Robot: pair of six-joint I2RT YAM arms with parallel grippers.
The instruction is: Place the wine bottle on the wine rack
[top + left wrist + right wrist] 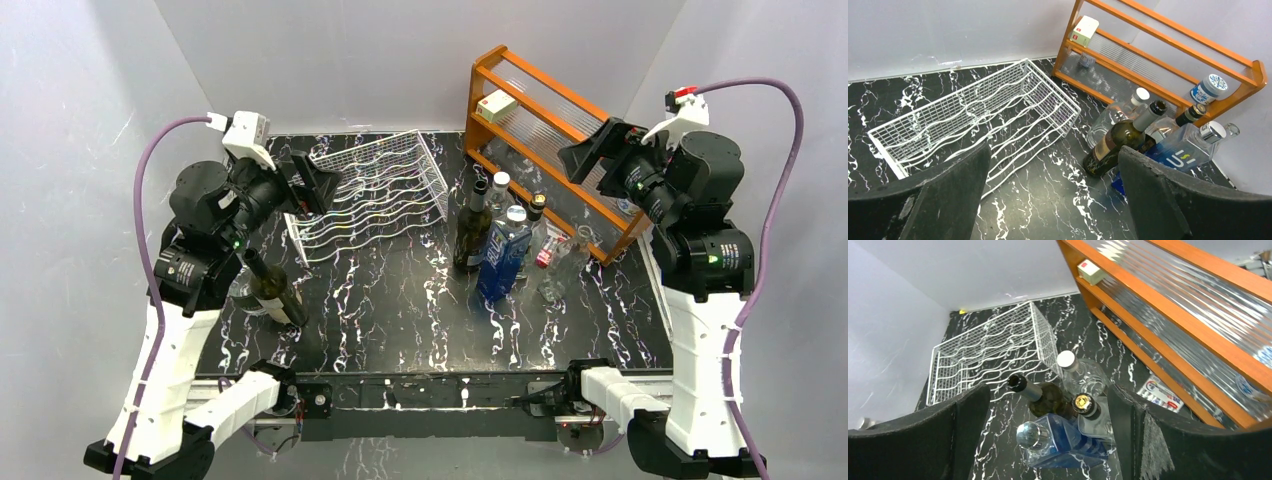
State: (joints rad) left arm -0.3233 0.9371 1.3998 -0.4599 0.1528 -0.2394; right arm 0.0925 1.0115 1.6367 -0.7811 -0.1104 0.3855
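The white wire wine rack stands at the back left of the table; it also shows in the left wrist view and the right wrist view. A dark green wine bottle stands upright in a cluster of bottles at the middle right, seen too in the wrist views. A second dark bottle stands under my left arm. My left gripper is open and empty, raised beside the rack's left end. My right gripper is open and empty, raised in front of the orange shelf.
A blue square bottle, a clear white-capped bottle and a gold-capped bottle crowd the wine bottle. The orange wooden shelf with clear panels stands at the back right, holding a small box and a jar.
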